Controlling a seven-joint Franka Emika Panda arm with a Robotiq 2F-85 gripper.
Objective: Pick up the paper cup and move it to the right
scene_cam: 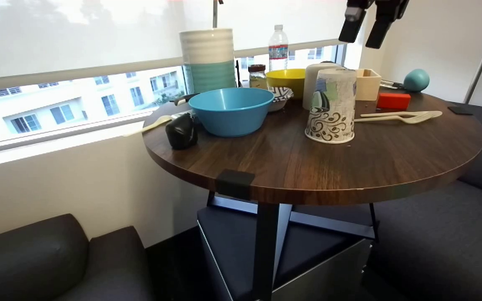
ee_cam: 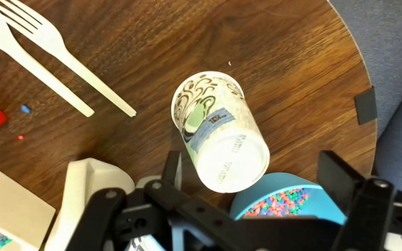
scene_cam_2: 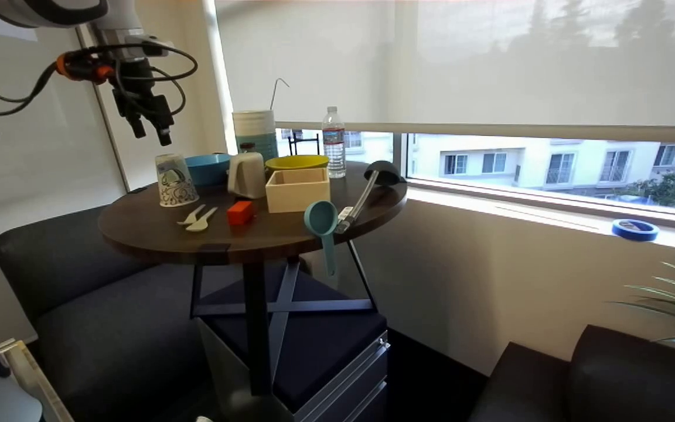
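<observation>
The paper cup stands upside down on the round wooden table, its base facing up. It is off-white with a drawn swirl, green and blue pattern, and shows in both exterior views [scene_cam: 332, 106] [scene_cam_2: 175, 180] and in the wrist view [ee_cam: 218, 129]. My gripper is in the air above the cup, apart from it, in both exterior views [scene_cam: 360, 43] [scene_cam_2: 152, 138]. In the wrist view my gripper [ee_cam: 251, 164] is wide open with nothing between the fingers. The cup's base lies in the picture between the fingertips, nearer the left one.
A blue bowl [ee_cam: 267, 188] with coloured bits stands near the cup. A pale fork [ee_cam: 82, 69] and another utensil lie beside it. A red block [scene_cam_2: 241, 212], wooden box [scene_cam_2: 297, 196], cream cylinder [scene_cam_2: 247, 176], yellow bowl [scene_cam: 287, 81] and bottle [scene_cam: 278, 52] share the table [scene_cam: 283, 163].
</observation>
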